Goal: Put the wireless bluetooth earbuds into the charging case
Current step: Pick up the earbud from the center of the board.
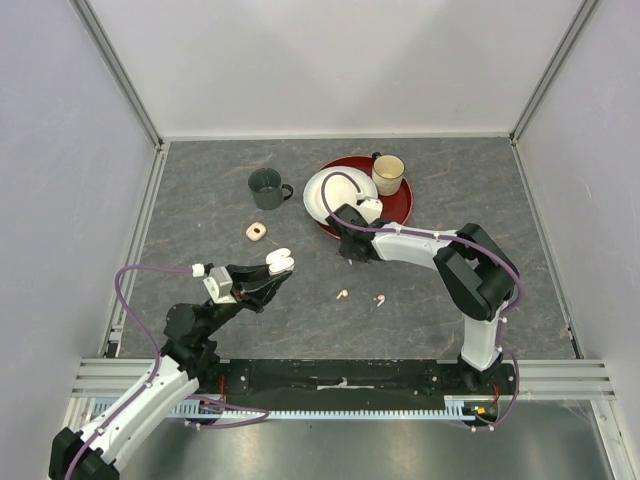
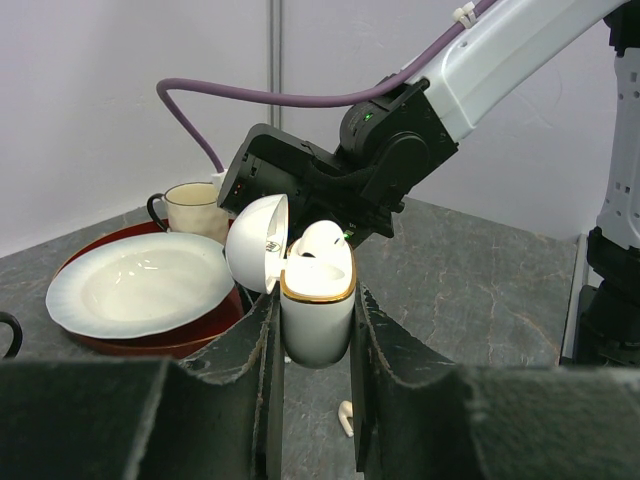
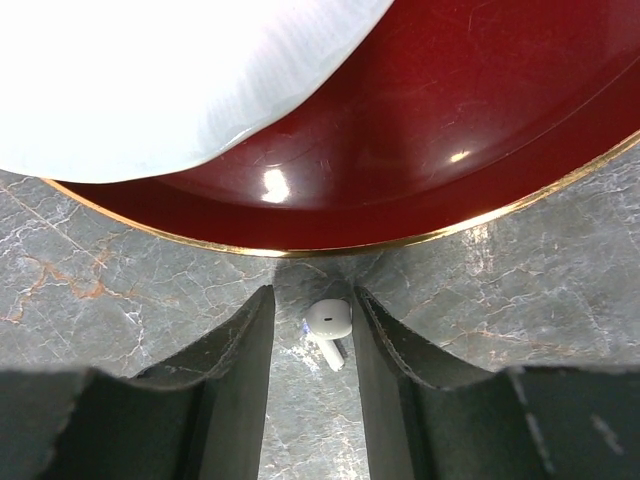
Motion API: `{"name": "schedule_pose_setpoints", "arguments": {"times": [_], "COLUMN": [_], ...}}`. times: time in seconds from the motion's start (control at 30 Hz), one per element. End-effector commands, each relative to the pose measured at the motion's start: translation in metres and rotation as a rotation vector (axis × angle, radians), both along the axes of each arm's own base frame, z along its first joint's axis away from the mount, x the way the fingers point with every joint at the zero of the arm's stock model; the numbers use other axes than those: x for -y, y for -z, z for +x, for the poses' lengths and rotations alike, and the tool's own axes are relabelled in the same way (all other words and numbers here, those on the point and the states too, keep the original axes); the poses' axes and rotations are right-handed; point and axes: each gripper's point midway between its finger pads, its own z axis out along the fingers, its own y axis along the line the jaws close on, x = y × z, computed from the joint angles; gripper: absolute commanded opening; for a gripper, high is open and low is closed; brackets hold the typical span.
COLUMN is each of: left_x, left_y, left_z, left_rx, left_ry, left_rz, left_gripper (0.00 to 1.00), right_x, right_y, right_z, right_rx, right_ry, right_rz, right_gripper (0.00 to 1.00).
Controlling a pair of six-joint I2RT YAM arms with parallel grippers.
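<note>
Beside the red tray [image 3: 450, 150], my right gripper [image 3: 312, 295] straddles a white earbud [image 3: 328, 320], unclenched; next I should pinch it and carry it to the case [image 2: 316, 325] my left gripper [image 2: 314, 295] grasps.

Bright, even overhead light is spread throughout, soft shadows are thrown on the table [image 1: 200, 200], glare spots are caught on the red tray [image 3: 450, 130], and the near fingers [image 3: 230, 400] are left dark and blurred.
</note>
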Motion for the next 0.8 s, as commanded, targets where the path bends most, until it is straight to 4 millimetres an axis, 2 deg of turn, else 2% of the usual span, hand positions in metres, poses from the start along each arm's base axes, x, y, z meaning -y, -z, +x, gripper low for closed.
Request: {"name": "schedule_pose_setpoints", "arguments": {"times": [0.0,0.43,0.63,0.77], "left_x": [-0.002,-0.002,-0.002,-0.002], "left_y": [-0.001,-0.001,-0.002,-0.001], "left_z": [0.002,0.003,0.003,0.003], "left_rx": [0.034,0.031,0.033,0.029], "left_ry": [-0.022,-0.024,-0.023,-0.024], "left_rz": [0.004,0.001,0.002,0.003], "left_gripper": [0.02,0.02,0.02,0.02], "right_x": [0.001,0.003,0.005,0.006], "right_y": [0.003,0.006,0.009,0.008], "right_z": [-0.002,-0.005,-0.009,-0.017], "right_rx": [-0.016,-0.028,-0.045,-0.049], "right_ry": [-0.018,-0.078,-0.088,-0.099], "right_rz": [-0.011,-0.061,-0.068,-0.068], "right_gripper": [0.43,0.38,0.29,0.28]}}
